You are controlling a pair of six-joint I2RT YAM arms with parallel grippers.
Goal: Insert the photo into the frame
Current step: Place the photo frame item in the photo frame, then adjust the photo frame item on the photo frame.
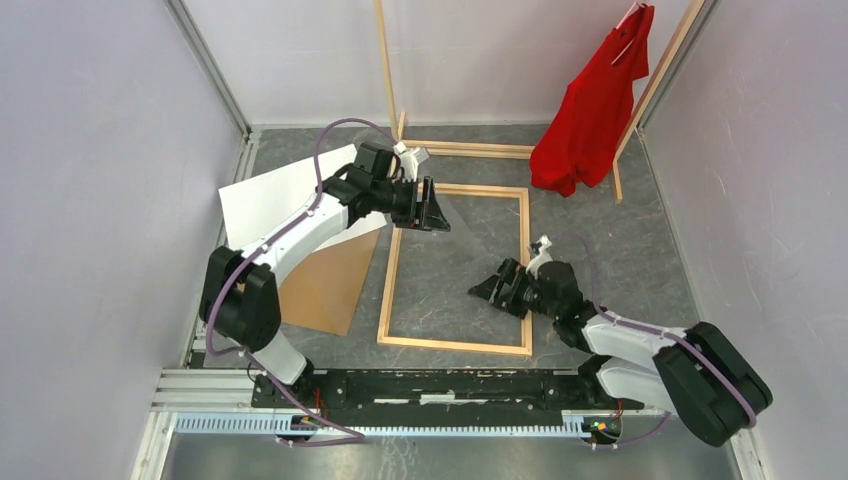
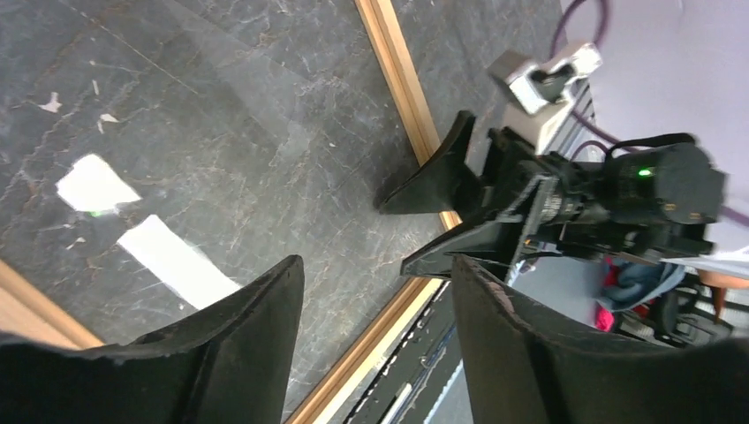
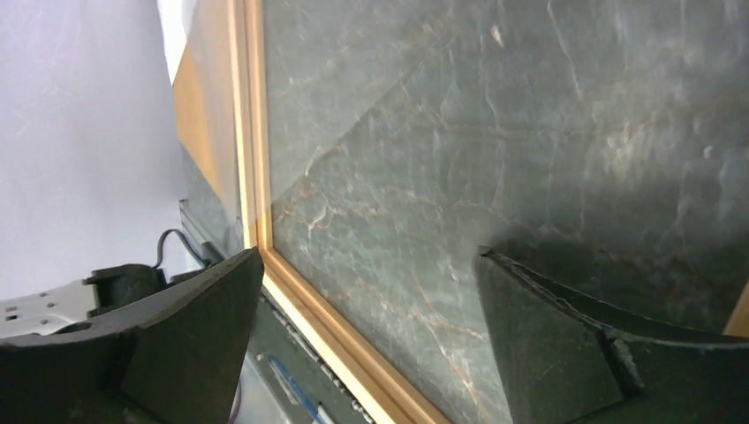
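Flat in the middle of the dark marbled bench point(image 1: 640, 270): the frame point(image 1: 455, 345), light wood, bench surface showing through its opening. Off to its left, white side up and outside the frame, the photo point(image 1: 270, 195), partly under the left arm and overlapping a brown backing board point(image 1: 325, 285). Above the frame's far left corner, the left gripper point(image 1: 437, 210), fingers point(image 2: 238, 344) moderately apart, gripping nothing. Over the frame's near right part, the right gripper point(image 1: 490, 285), fingers point(image 3: 194, 309) spread wide, likewise holding nothing. At the far right, a red shirt point(image 1: 595, 110) hanging on a wooden rack point(image 1: 388, 70)
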